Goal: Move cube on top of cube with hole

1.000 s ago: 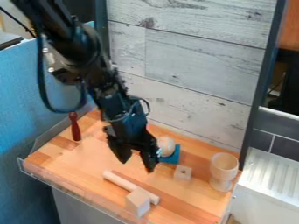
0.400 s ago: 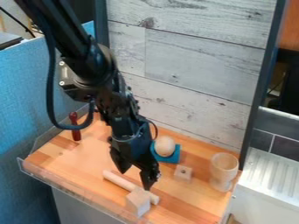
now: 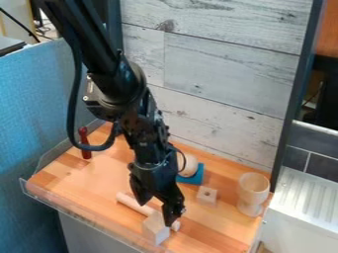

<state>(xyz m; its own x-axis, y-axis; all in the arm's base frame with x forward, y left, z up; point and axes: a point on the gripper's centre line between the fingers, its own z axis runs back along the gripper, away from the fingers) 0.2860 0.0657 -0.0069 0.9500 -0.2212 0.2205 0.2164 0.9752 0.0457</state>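
Observation:
The black gripper (image 3: 157, 211) hangs over the front middle of the wooden board, its two fingers apart with nothing held between them. One finger is above the wooden rod, the other just right of the plain wooden cube (image 3: 155, 229). That cube rests near the front edge, beside the rod. Farther back and to the right, the smaller cube with a hole (image 3: 206, 195) sits on the board, its hole visible and nothing on top of it.
A wooden rod (image 3: 134, 204) lies partly beneath the gripper. Behind are a pale ball and a blue block (image 3: 191, 179). A wooden goblet (image 3: 252, 193) stands at the right, a dark red handle (image 3: 84, 143) at the left. A clear rim (image 3: 82, 213) borders the front.
The gripper has come forward and down from the middle of the board toward the plain cube, drifting slightly right. Both cubes have kept their places.

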